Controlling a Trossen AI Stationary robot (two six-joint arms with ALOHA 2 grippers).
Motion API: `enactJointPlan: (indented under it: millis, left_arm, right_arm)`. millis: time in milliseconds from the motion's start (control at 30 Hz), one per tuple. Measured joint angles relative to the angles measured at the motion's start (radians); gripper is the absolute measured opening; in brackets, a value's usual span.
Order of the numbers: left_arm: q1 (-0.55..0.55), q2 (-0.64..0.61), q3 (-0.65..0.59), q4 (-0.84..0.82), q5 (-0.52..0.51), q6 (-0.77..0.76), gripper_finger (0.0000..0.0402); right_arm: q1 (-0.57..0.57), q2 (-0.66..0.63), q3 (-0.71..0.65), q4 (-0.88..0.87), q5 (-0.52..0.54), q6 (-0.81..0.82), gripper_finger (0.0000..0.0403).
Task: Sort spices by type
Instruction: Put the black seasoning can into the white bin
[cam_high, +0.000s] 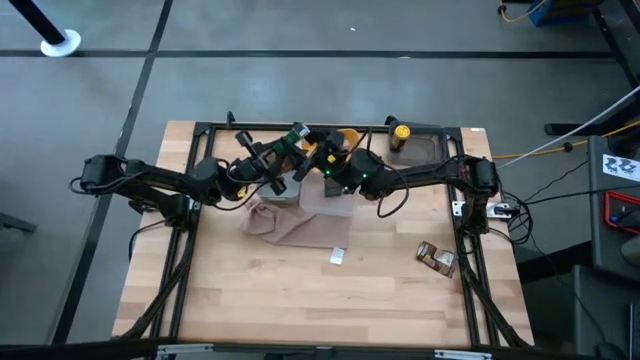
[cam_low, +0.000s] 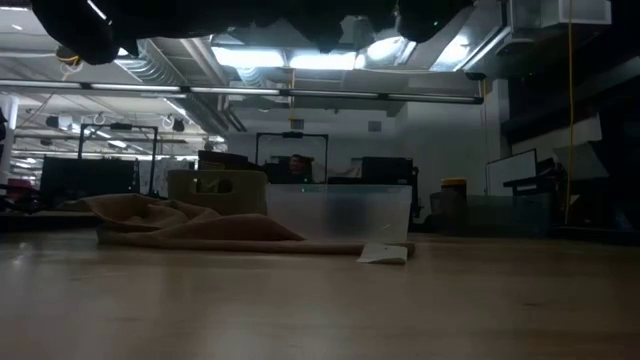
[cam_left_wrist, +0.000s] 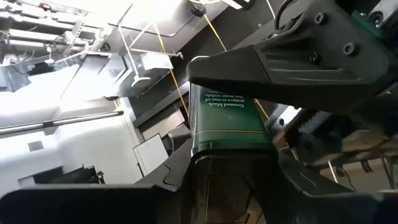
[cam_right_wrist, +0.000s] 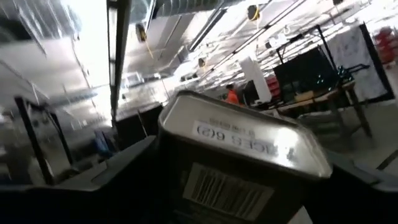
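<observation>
A dark green spice box (cam_left_wrist: 227, 121) with white lettering hangs in the air over the far middle of the table (cam_high: 250, 310), between my two grippers. My left gripper (cam_left_wrist: 230, 171) comes from the table's left and is shut on one end of it. My right gripper (cam_right_wrist: 242, 186) comes from the table's right. Its fingers stand open on either side of the box's other end (cam_right_wrist: 249, 140), the end with a barcode. In the high view the box (cam_high: 298, 134) shows where the two arms meet. My left gripper pinches the box's near end (cam_left_wrist: 230, 152) between its two fingers (cam_left_wrist: 177, 177). The fingers slant upward from the table's left and lie along the box. The box is lifted well clear of the table and points away past the fingertips toward the other arm.
Below the arms a beige cloth (cam_high: 295, 228) lies crumpled beside a clear tray (cam_low: 340, 212). A yellow-capped bottle (cam_high: 400, 131) stands in the grey tray (cam_high: 425, 150) at the far right. Brown foil packets (cam_high: 437, 258) lie near the right edge, and a small white packet (cam_high: 338, 257) at mid-table.
</observation>
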Motion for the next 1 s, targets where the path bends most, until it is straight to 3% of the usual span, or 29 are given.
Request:
enactJointPlan:
  millis: [133, 467, 600, 1000]
  left_arm:
    - [0.000, 0.000, 0.002, -0.006, -0.001, -0.005, 0.0117]
    - [-0.001, 0.000, 0.002, -0.093, -0.021, -0.062, 0.0115]
    - [0.005, 0.001, -0.003, -0.178, -0.068, -0.118, 0.0114]
    - [-0.028, -0.001, -0.001, -0.501, -0.018, -0.304, 0.0114]
  right_arm:
    - [0.002, -0.063, 0.000, -0.133, -0.003, -0.081, 0.0338]
    - [0.002, -0.254, 0.000, -0.679, -0.035, -0.105, 0.0351]
    - [-0.002, -0.327, 0.004, -0.798, -0.011, -0.120, 0.0353]
    - [0.000, -0.457, 0.002, -1.202, -0.003, -0.109, 0.0351]
